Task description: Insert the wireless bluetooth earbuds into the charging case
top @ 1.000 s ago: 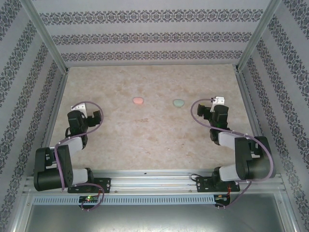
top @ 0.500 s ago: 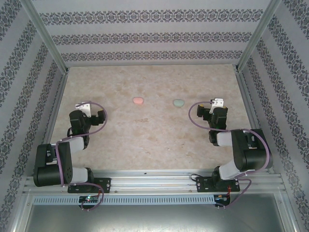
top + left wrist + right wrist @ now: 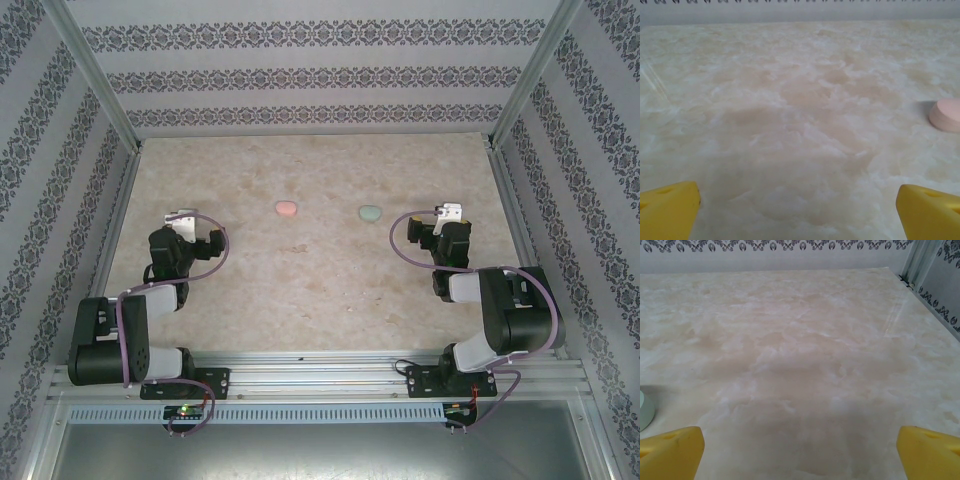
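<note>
A closed pink oval charging case lies on the marble tabletop at mid-depth, with a closed pale green case to its right. The earbuds are out of view. My left gripper hovers low at the left, well left of the pink case, which sits at the right edge of the left wrist view. Its yellow fingertips stand wide apart over bare table, so the left gripper is open and empty. My right gripper is right of the green case and equally open.
The marble table is fenced by patterned walls and metal corner posts. Both arm bases sit on the rail at the near edge. Bare tabletop lies between and in front of both cases.
The left gripper has drifted a little to the right, toward the pink case. The right arm folded its elbow back early on, then stayed still. Both grippers remain open.
</note>
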